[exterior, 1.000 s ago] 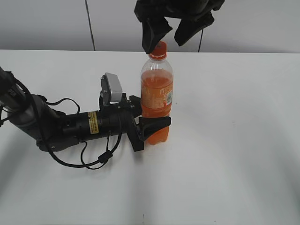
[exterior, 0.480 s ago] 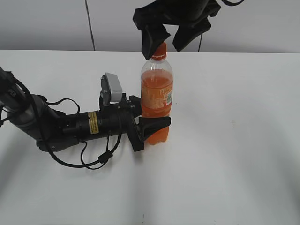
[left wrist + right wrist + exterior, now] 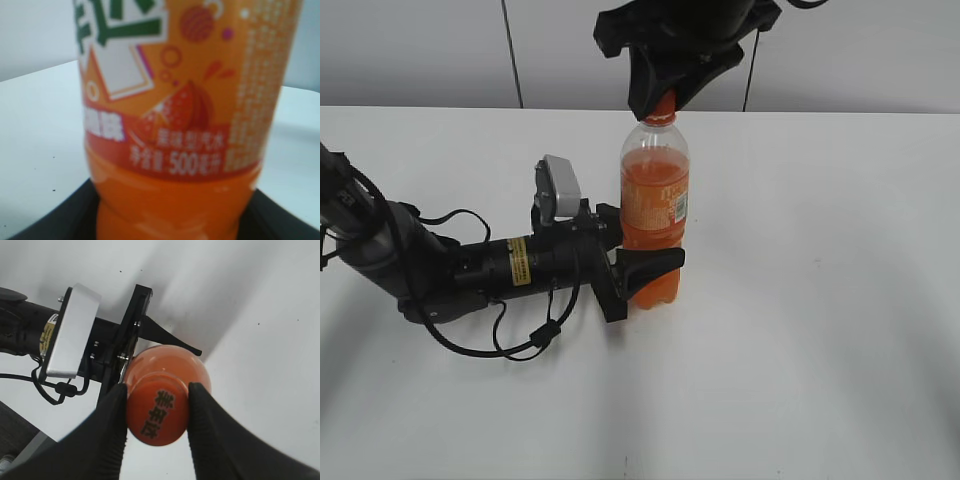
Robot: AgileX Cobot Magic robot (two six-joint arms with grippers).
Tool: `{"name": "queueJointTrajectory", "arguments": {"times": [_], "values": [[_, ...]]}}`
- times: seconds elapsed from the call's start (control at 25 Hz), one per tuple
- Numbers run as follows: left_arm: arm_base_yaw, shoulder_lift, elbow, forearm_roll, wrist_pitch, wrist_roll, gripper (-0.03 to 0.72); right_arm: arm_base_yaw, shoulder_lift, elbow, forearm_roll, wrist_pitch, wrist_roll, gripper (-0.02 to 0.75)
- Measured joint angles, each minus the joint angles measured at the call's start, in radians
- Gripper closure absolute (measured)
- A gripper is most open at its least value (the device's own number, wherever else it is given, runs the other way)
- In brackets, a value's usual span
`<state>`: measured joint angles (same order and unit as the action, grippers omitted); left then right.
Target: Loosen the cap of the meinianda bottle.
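Meinianda bottle (image 3: 655,205) stands upright on the white table (image 3: 820,300), near the middle, filled with orange liquid up to its shoulder, the neck above showing clear. Its orange label fills the left wrist view (image 3: 185,85). The left gripper (image 3: 638,272), lying low along the table from the left, has its jaws clamped on the bottle's lower body. From above, the right gripper (image 3: 156,412) has its jaws closed against opposite sides of the cap (image 3: 157,415), whose top carries dark characters. The cap is mostly hidden in the exterior view.
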<state>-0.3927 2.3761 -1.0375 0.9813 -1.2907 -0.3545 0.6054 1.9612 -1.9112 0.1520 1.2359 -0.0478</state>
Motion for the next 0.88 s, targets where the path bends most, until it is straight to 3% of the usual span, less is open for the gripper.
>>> {"name": "queueJointTrajectory", "arguments": {"times": [0.4, 0.88], "values": [[0.000, 0.000, 0.000, 0.000, 0.000, -0.003, 0.293, 0.000, 0.002, -0.004, 0.002, 0.003, -0.161, 0.464], [0.000, 0.000, 0.000, 0.005, 0.000, -0.003, 0.293, 0.000, 0.002, -0.006, 0.011, 0.005, -0.773, 0.464]]}}
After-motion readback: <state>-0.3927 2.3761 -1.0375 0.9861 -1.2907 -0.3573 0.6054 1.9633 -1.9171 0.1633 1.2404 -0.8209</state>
